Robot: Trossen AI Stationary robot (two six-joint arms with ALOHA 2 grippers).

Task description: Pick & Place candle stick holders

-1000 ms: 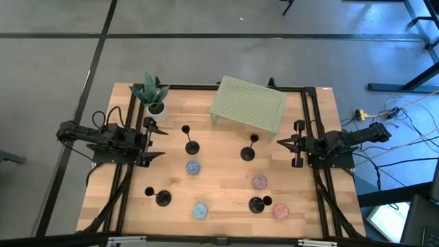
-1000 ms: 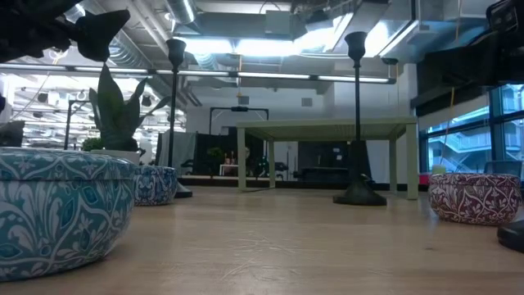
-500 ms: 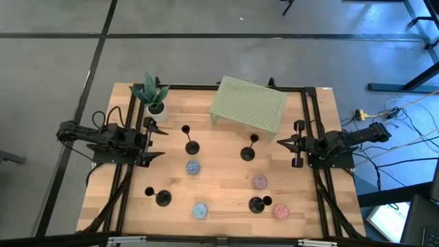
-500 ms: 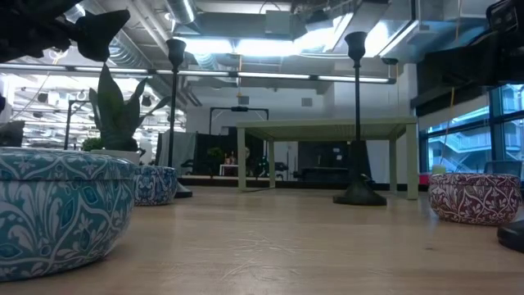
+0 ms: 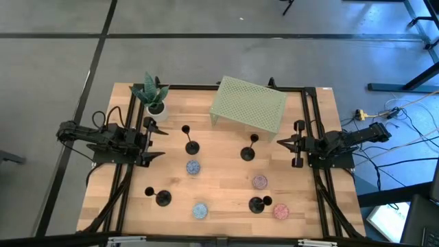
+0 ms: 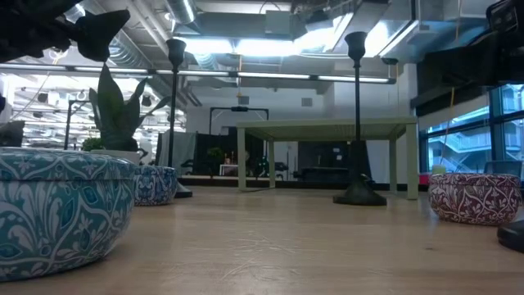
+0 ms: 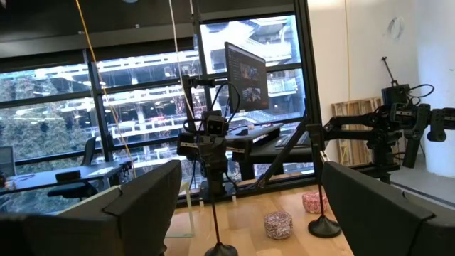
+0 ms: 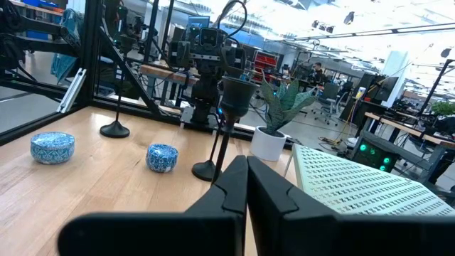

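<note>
Four slim black candlesticks stand upright on their round bases on the wooden table [image 5: 226, 185]: one at the far left [image 5: 191, 145], one at the far right [image 5: 248, 152], one at the near left [image 5: 162, 199] and one at the near right [image 5: 256, 204]. Two of them show tall in the low view [image 6: 174, 115] [image 6: 357, 123]. My left gripper [image 5: 159, 141] is open and empty at the table's left side, left of the far-left candlestick. My right gripper [image 5: 280, 142] is shut and empty at the right side, its fingers [image 8: 247, 167] pointing at the far-right candlestick [image 8: 224, 121].
A pale green perforated shelf [image 5: 248, 103] stands at the far middle, and a potted plant [image 5: 154, 96] at the far left. Small patterned tins lie among the candlesticks: blue [image 5: 193, 167], mauve [image 5: 259, 182], blue [image 5: 199, 210] and red [image 5: 280, 210].
</note>
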